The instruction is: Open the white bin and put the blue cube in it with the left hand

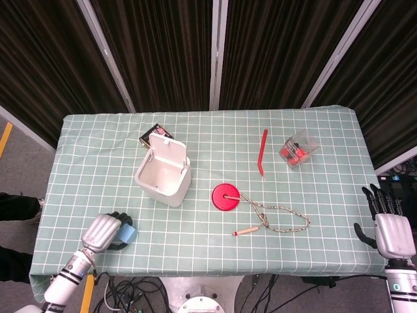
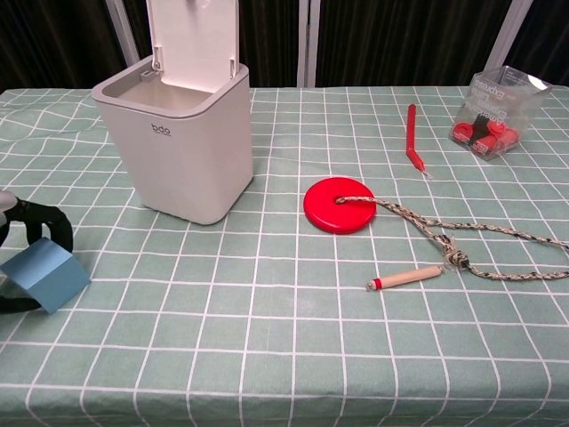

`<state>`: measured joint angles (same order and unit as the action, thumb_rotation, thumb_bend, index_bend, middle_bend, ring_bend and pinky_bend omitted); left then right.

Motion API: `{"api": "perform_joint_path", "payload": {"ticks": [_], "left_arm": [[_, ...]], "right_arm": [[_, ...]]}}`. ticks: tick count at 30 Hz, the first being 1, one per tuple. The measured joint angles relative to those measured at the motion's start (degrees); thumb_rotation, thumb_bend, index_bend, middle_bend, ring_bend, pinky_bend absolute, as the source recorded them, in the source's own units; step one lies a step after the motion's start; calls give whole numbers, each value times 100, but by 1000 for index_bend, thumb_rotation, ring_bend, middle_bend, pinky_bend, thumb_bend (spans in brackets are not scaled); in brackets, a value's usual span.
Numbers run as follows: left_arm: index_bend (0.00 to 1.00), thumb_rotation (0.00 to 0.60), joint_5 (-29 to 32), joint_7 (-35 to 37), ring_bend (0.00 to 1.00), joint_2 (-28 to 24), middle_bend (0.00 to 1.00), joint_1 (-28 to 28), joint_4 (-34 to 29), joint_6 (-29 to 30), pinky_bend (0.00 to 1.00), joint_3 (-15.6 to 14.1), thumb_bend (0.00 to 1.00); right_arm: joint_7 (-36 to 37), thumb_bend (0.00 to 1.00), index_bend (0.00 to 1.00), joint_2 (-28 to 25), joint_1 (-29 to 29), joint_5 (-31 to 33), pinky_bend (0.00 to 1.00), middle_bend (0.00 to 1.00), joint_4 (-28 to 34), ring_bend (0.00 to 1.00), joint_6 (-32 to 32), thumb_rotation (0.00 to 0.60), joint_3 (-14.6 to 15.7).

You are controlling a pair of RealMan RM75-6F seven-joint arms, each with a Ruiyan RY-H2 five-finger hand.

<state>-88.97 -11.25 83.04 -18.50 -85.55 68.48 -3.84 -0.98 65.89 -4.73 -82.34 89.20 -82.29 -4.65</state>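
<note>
**Left hand closes on the cube beside the open bin**

The white bin (image 1: 163, 171) stands with its lid up, ready to receive. At the near left edge, the left hand (image 1: 105, 231) wraps its fingers (image 2: 46, 224) around the blue cube (image 2: 44, 274), which sits on the table (image 1: 313, 195), apparently securing a grip before lifting. The right hand (image 1: 391, 229) waits off the near right corner, fingers spread, holding nothing.

The smooth white plastic bin (image 2: 178, 142) has a faint sheen. A matt green checked cloth (image 2: 284, 338) covers the table. The glossy red plastic disc (image 2: 342, 205) trails a rough braided rope (image 2: 462, 258) with a wooden toggle (image 2: 407, 278).
</note>
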Motion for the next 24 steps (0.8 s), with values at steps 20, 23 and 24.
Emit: {"api": "perform_joint_path", "payload": {"ticks": [20, 23, 24], "left_arm": [[466, 600, -105, -228, 439, -840, 498, -395, -1193, 1236, 632, 1516, 228], [466, 600, 6, -254, 439, -803, 497, -651, -1276, 1008, 631, 1676, 227], [465, 600, 52, -270, 439, -758, 497, -775, -1284, 901, 631, 1737, 226]], "right_arm": [[-64, 251, 0, 22, -35, 1, 0, 0, 18, 0, 38, 600, 0], [-43, 251, 0, 15, -30, 25, 0, 0, 12, 0, 33, 600, -11], [-31, 251, 0, 14, -25, 30, 0, 0, 6, 0, 30, 600, -11]]}}
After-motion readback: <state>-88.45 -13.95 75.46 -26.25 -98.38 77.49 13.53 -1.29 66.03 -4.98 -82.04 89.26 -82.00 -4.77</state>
